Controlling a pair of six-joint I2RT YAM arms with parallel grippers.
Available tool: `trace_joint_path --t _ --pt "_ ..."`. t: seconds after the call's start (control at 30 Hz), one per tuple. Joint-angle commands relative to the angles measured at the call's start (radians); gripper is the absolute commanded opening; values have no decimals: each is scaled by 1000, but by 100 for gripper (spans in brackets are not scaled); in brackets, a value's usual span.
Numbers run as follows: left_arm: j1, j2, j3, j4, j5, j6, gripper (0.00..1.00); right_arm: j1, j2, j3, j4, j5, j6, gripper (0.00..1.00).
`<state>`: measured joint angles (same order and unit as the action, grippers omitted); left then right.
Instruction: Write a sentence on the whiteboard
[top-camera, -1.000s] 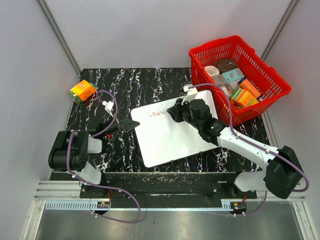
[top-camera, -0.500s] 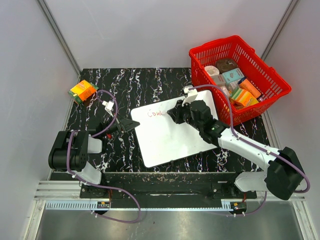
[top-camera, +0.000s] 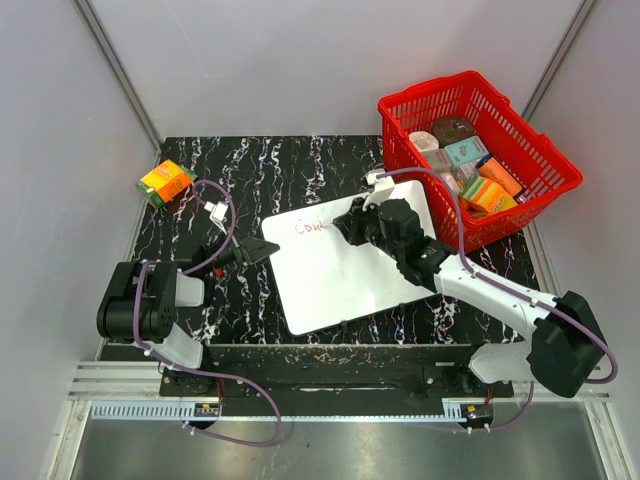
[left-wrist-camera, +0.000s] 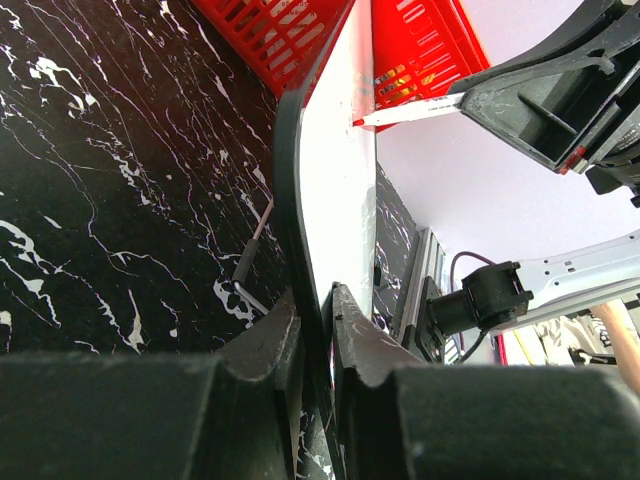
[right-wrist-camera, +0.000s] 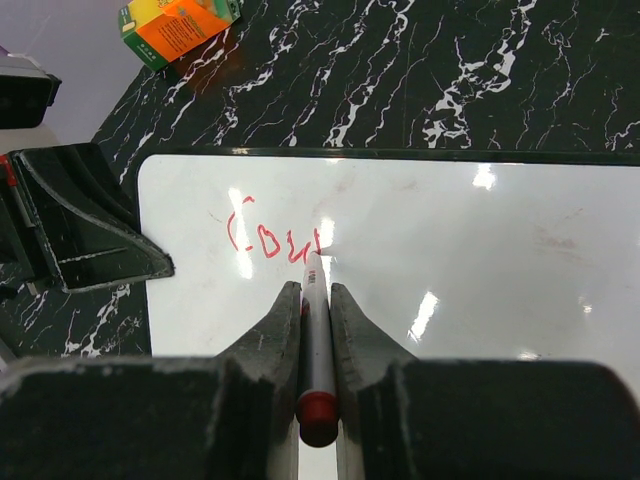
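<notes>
The right claw (right-wrist-camera: 315, 292) is clenching a marker (right-wrist-camera: 317, 340), its tip sitting at the last letter of the sentence (right-wrist-camera: 268, 238), a few red letters in the upper left of the whiteboard (top-camera: 335, 285). The left claw (left-wrist-camera: 316, 300) is pinching the board's left edge. The whiteboard is held mid-frame at a tilt above the table (top-camera: 260, 170), with the red basket (top-camera: 400, 110) just beside it at upper right.
</notes>
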<state>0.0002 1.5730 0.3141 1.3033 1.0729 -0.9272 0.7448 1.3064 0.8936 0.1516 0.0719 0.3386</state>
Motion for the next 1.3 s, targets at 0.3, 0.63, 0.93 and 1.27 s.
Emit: trace_joint_path --t 0.3,0.63,0.93,1.27 --pt "-28 12 17 211 58 83 0 -7 16 38 22 100 -4 0" --pt "-28 9 16 211 56 85 0 -9 22 38 19 111 -9 0" --pt "-28 10 14 211 58 85 0 -12 -6 8 8 97 -9 0" --pt "-28 9 17 209 56 87 0 -10 -29 -18 5 86 2 0"
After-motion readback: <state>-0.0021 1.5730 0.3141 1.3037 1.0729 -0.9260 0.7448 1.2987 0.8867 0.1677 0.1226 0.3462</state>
